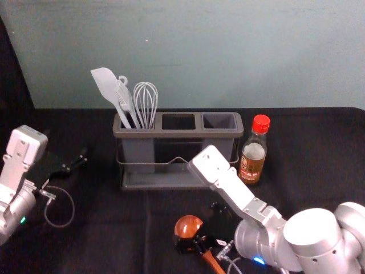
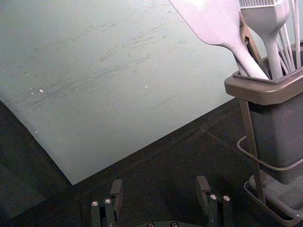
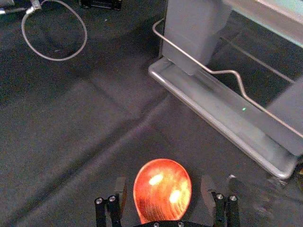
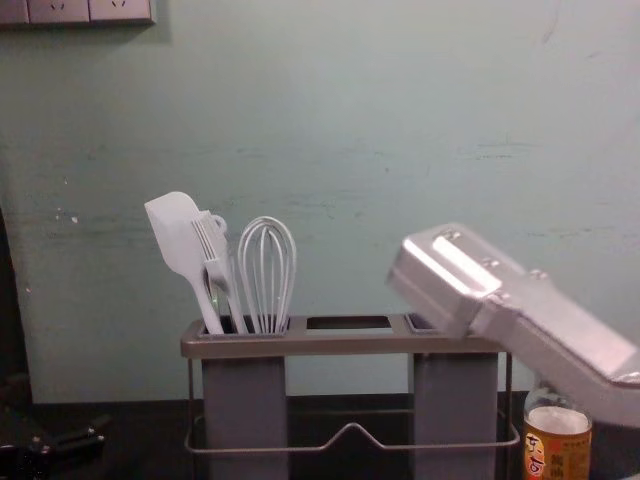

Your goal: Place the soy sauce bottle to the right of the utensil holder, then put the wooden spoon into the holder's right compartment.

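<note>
Fingers (image 3: 207, 191) splayed, empty, right gripper (image 1: 193, 238) astride glossy wooden spoon (image 1: 187, 226), left gripper (image 1: 75, 162) near holder (image 1: 178, 133)

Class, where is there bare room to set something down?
Bare cloth lies between the left gripper and wooden spoon, and right of the soy sauce bottle. Crowded: left compartment of the utensil holder, and around the spoon, at the right gripper.

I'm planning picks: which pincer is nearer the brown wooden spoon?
Right: the right pincer is at the spoon, fingers either side; the left pincer is well left of it, beside the grey plastic holder.
</note>
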